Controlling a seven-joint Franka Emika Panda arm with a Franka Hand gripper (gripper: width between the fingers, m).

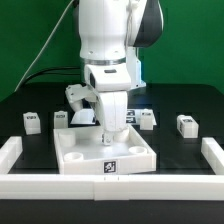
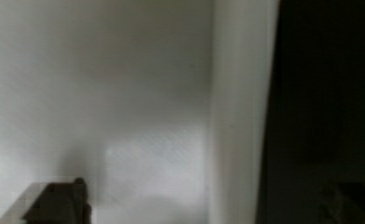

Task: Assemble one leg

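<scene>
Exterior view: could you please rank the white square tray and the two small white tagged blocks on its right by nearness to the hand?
1. White square tray, under the hand.
2. Inner small white tagged block, beside the tray.
3. Outer small white tagged block, farther toward the view's right.

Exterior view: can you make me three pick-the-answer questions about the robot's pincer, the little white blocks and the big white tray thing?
1. Where is the pincer?
A) above the white tray-like piece
B) far at the exterior view's right
C) out of the picture

2. How many legs show?
A) two
B) four
C) seven

3. The legs are
A) stacked
B) standing apart on the black table
C) plugged into the tray

Answers: 1A, it hangs over the tray. 2B, two show toward each side of the view. 3B, none touches another.
</scene>
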